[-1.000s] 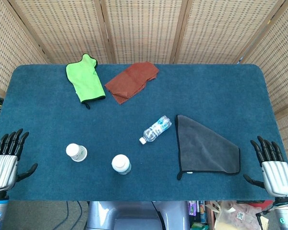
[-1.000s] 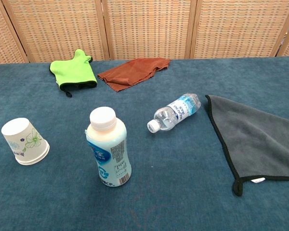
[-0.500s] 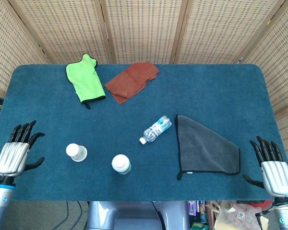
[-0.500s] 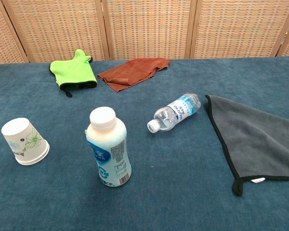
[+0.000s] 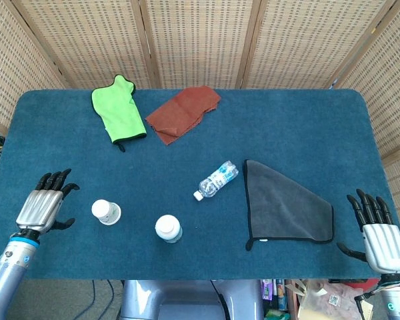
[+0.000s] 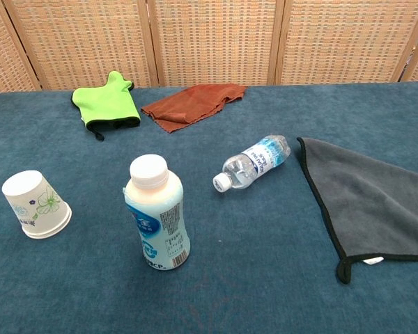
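- The left hand point(image 5: 45, 204) hovers over the tabletop point(image 5: 187, 167) near its left edge, toward the front, palm down, fingers spread and pointing toward the far right; it holds nothing.
- Its forearm runs back to the front-left corner, angled inward.
- Nearest to it is an upturned paper cup point(image 5: 106, 212), just to its right and apart from the fingertips; in the chest view the cup point(image 6: 36, 204) stands mouth-down near the left edge.
- A white-capped milk bottle point(image 5: 168, 229) stands upright further right, near the front edge.
- The right hand point(image 5: 377, 233) sits just inside the right edge by the front-right corner, back of the hand up, fingers apart and extended toward the far side, thumb out to the left, empty.
- A grey cloth point(image 5: 283, 208) lies flat near it, toward the front right, not touched.
- A small water bottle point(image 5: 216, 180) lies on its side near the middle, cap toward the front left, beside the grey cloth's far corner.
- A green cloth point(image 5: 119, 113) and a rust-red cloth point(image 5: 185, 112) lie side by side near the far edge.
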